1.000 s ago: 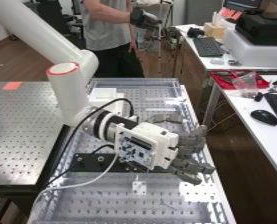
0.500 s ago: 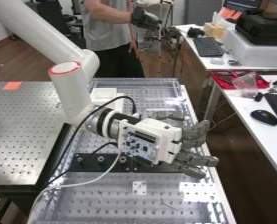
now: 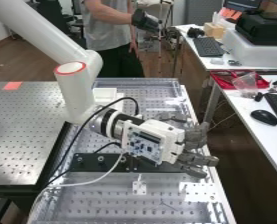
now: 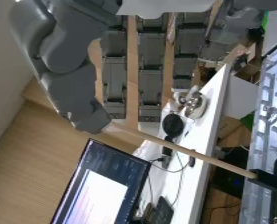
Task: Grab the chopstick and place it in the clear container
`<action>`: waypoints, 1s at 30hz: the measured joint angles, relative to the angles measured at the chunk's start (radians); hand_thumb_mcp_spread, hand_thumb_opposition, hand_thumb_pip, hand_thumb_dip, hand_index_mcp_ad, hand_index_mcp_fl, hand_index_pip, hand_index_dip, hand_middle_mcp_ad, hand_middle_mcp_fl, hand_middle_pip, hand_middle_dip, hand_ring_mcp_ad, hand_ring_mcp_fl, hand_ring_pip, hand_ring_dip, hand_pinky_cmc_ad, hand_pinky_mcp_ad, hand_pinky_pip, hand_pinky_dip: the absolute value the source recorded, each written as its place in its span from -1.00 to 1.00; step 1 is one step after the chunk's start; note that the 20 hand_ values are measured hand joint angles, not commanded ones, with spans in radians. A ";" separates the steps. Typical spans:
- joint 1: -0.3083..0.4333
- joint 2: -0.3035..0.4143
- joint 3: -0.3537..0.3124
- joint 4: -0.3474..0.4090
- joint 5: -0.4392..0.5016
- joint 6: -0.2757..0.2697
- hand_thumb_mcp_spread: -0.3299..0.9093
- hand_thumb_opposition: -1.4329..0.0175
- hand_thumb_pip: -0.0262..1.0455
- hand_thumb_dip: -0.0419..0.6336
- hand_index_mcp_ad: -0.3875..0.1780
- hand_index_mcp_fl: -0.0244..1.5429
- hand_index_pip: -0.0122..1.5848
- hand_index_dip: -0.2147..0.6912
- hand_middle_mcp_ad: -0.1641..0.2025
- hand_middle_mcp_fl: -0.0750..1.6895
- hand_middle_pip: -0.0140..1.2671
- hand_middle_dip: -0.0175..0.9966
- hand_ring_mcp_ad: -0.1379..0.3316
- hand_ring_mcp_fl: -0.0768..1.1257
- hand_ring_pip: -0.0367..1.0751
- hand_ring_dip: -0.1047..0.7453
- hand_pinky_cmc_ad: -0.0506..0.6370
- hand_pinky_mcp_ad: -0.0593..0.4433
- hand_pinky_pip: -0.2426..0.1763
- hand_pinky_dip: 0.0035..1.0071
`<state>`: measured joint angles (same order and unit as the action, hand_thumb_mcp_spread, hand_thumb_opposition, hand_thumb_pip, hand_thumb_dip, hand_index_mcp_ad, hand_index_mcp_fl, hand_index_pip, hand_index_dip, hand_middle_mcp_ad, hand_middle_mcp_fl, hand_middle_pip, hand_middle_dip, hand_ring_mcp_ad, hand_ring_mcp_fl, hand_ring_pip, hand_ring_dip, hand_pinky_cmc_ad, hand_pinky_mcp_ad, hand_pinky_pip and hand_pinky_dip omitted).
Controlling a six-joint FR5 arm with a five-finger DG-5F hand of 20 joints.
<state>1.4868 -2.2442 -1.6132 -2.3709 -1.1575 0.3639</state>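
Chopstick (image 4: 182, 149) in wrist view: one end at a black holder (image 4: 270, 181), other end right by the thumb tip (image 4: 89, 119) (touching or not, can't tell). Hand (image 3: 196, 135) only a little open, fingers (image 4: 150, 70) bent but not curled round anything. High view: hand over the side of the perforated bench (image 3: 92, 202), a black plate (image 3: 89, 161) with bolts near it, white box (image 3: 104, 94) farther along the bench.
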 joint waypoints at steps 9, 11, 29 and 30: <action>0.000 -0.008 0.002 -0.003 0.008 0.015 0.32 -0.10 0.35 0.02 0.06 -0.48 0.47 -0.55 0.30 -0.25 -0.07 0.15 0.14 -0.33 -0.80 -0.04 -0.19 -0.24 -0.14 -0.65; 0.001 -0.009 0.003 -0.003 0.010 0.014 0.31 -0.10 0.35 0.02 0.06 -0.50 0.52 -0.55 0.30 -0.25 -0.07 0.15 0.12 -0.33 -0.81 -0.04 -0.19 -0.22 -0.14 -0.65; 0.006 -0.016 0.024 -0.026 0.016 -0.005 0.35 -0.10 0.33 -0.01 0.06 -0.56 0.58 -0.56 0.30 -0.23 0.01 0.15 0.09 -0.27 -0.81 0.02 -0.16 -0.23 -0.13 -0.65; 0.006 -0.016 0.025 -0.026 0.016 -0.007 0.35 -0.10 0.32 -0.01 0.06 -0.56 0.59 -0.56 0.30 -0.23 0.01 0.15 0.08 -0.24 -0.81 0.02 -0.15 -0.23 -0.13 -0.65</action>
<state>1.4923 -2.2603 -1.5881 -2.3972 -1.1411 0.3572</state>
